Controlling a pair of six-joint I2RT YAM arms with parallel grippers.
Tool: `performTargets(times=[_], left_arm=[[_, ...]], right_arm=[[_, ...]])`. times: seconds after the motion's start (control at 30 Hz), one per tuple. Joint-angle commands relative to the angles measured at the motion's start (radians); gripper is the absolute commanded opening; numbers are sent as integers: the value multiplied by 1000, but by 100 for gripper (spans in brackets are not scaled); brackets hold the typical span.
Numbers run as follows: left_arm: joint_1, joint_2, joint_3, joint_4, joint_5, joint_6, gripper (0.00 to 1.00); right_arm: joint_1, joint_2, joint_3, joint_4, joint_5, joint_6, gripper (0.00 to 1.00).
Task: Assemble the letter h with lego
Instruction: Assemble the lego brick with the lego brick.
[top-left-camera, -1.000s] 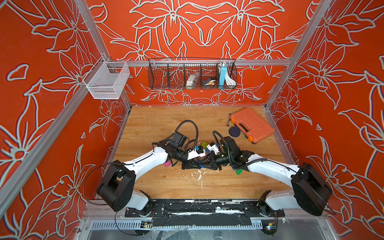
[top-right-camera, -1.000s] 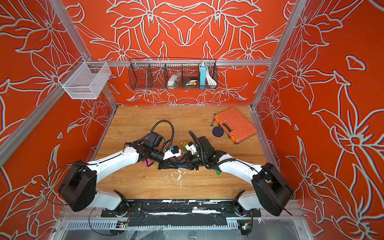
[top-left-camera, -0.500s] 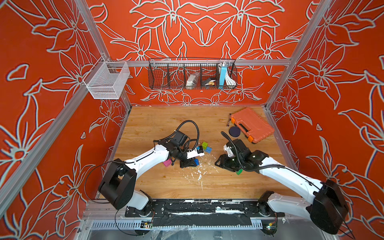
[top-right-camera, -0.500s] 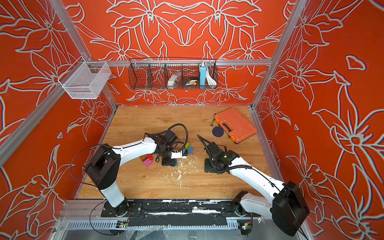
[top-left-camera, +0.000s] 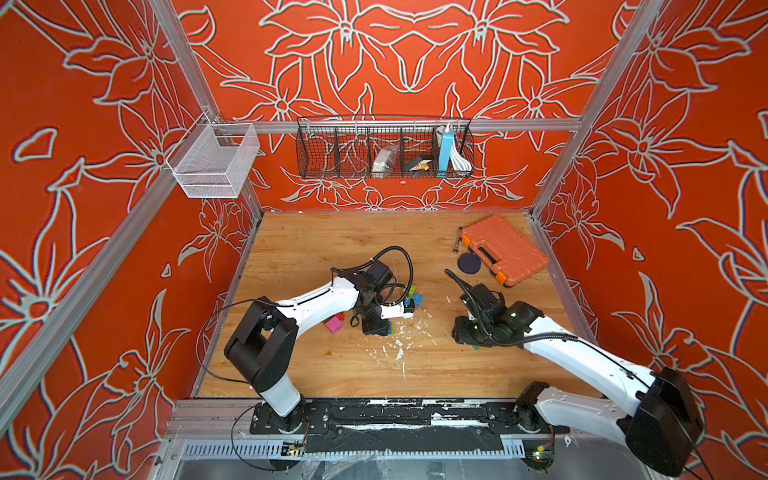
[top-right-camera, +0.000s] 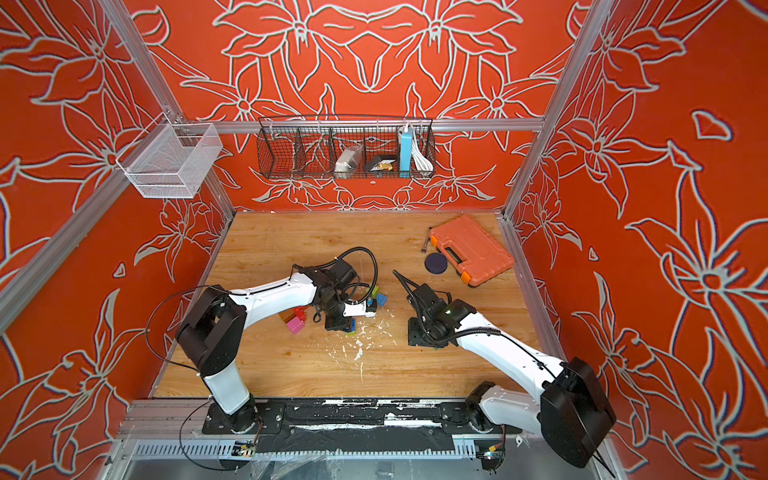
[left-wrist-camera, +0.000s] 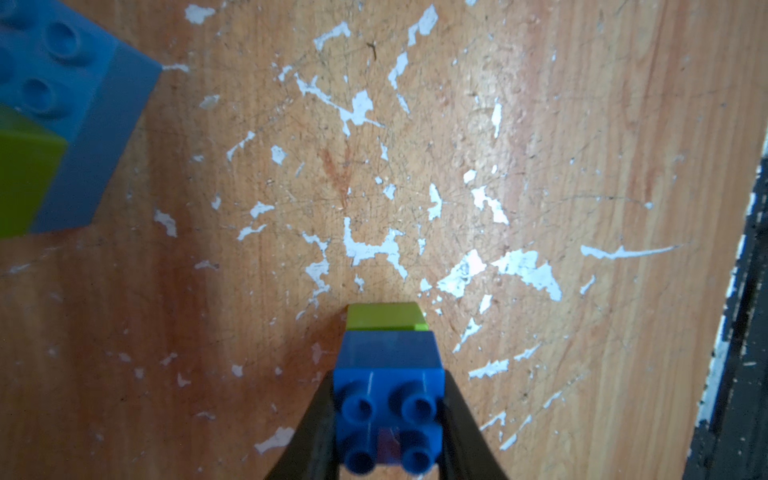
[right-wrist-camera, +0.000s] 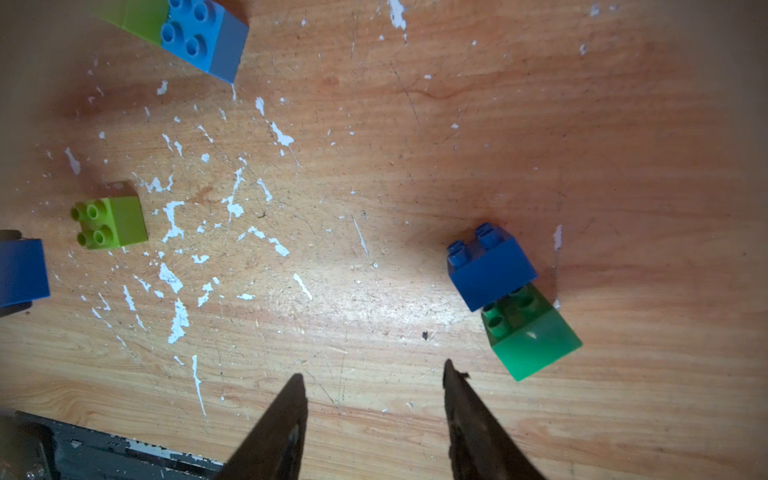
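Note:
My left gripper (left-wrist-camera: 389, 386) is shut on a dark blue lego brick (left-wrist-camera: 388, 419), studs toward the wrist camera, low over the table centre (top-left-camera: 376, 328). A lime green brick (right-wrist-camera: 110, 216) lies just beyond it, apart, with its studs bare. My right gripper (right-wrist-camera: 372, 374) stands open and empty to the right (top-left-camera: 467, 334). Beside its fingertip a dark blue brick (right-wrist-camera: 490, 266) leans on a dark green brick (right-wrist-camera: 536, 340). A light blue brick (top-left-camera: 417, 300) joined to a lime one (top-left-camera: 411, 289) sits behind the left gripper. Pink (top-right-camera: 296, 325), red (top-right-camera: 300, 312) and brown (top-right-camera: 286, 316) bricks lie under the left arm.
An orange tool case (top-left-camera: 503, 249) and a dark round disc (top-left-camera: 469, 262) lie at the back right of the wooden table (top-left-camera: 332, 249). A black wire basket (top-left-camera: 384, 149) and a white mesh basket (top-left-camera: 214, 162) hang on the walls. White scuffs mark the wood.
The two grippers were together at the centre. The right arm has drawn back to the right and its jaws have opened. The left gripper still holds its blue brick.

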Motion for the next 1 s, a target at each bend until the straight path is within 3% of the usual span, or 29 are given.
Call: performTargets(times=[0.0, 0.97], left_arm=[[-16, 14, 8, -14, -45, 18, 23], [-20, 184, 76, 7, -21, 63, 25]], right_arm=[[-4, 5, 7, -20, 33, -8, 55], [-5, 60, 18, 2, -31, -35, 54]])
